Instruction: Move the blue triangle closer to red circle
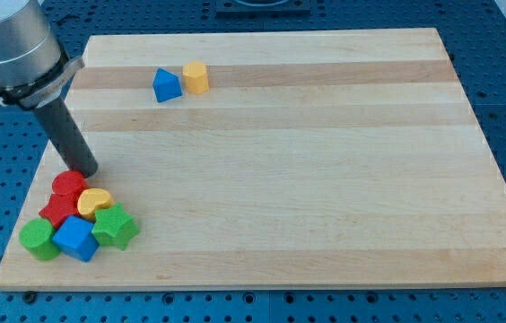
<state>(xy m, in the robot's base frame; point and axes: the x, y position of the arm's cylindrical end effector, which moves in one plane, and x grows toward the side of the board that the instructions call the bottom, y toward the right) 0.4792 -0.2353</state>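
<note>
The blue triangle (166, 86) sits near the view's top, left of centre, touching a yellow hexagon (196, 78) on its right. The red circle (68, 186) lies at the view's lower left, at the top of a cluster of blocks. My tip (84, 170) rests on the board just above and right of the red circle, close to it or touching it. The blue triangle is far from the tip, up and to the right.
The lower-left cluster also holds a yellow heart (95, 201), a red star (58, 211), a green star (115, 227), a blue cube (76, 238) and a green cylinder (37, 239). The wooden board (325, 179) is edged by a blue perforated table.
</note>
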